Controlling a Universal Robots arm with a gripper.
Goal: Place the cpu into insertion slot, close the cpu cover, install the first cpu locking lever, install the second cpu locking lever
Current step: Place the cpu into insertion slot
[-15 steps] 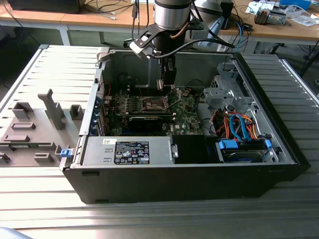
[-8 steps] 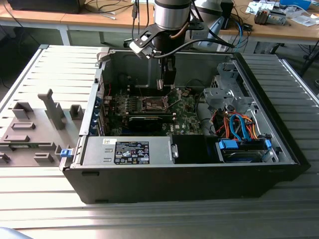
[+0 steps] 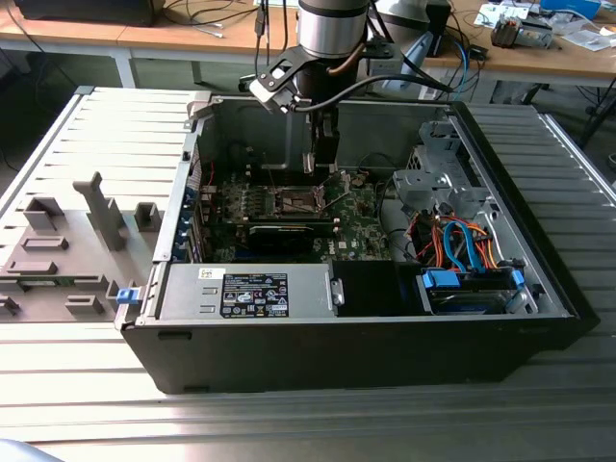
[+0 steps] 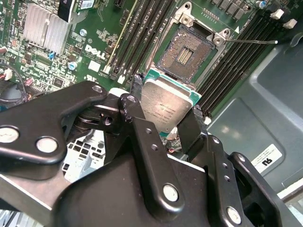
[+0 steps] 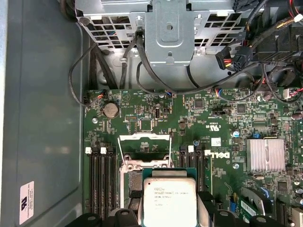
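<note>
Tool (image 4: 161, 118) is clamped on the cpu (image 4: 166, 99), hovering just short of the bare insertion slot (image 4: 182, 51). If it goes down tilted or off-centre, I reckon those socket pins get bent.

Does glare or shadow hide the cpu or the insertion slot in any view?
Second wrist view: mild sheen on the metal top of the cpu, and the insertion slot is evenly lit. First wrist view: the cpu is bright, with no harsh glare. Exterior view: the computer case shades its interior, so the slot is dim beneath the arm.
</note>
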